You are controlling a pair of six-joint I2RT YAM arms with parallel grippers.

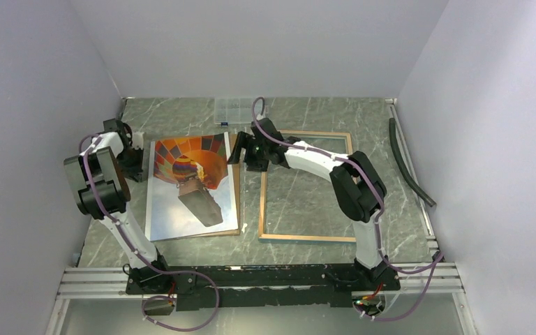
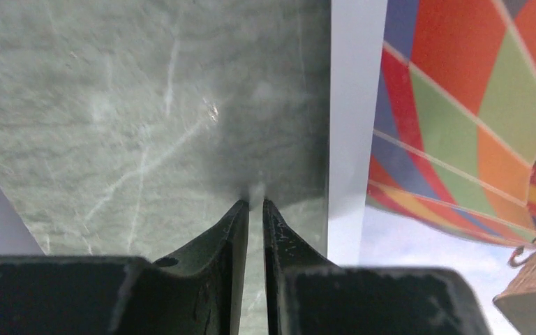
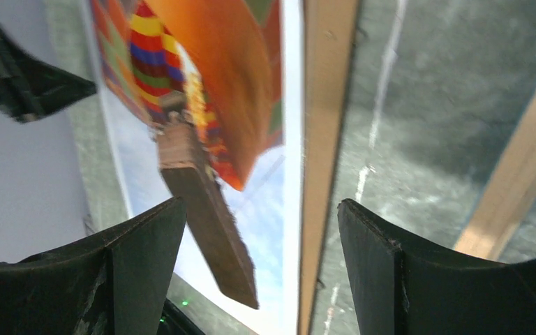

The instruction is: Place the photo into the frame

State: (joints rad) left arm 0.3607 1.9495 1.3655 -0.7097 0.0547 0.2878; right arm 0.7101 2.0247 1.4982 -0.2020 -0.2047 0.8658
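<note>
Orange-red balloon photo (image 1: 192,178) is being shown flat on the counter (image 1: 174,112), left of the empty frame (image 1: 307,237). Right fingers (image 3: 139,244) are being held wide at its right edge, likely for lifting; left fingers (image 2: 234,237), nearly closed and empty, at its left.

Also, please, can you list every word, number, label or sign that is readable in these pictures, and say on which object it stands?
None: no view shows readable text.
The photo: only the balloon picture, no caption or print.
The frame: plain rim, no label visible.
The clear box at the far edge: too small to tell whether it carries any marking.
</note>
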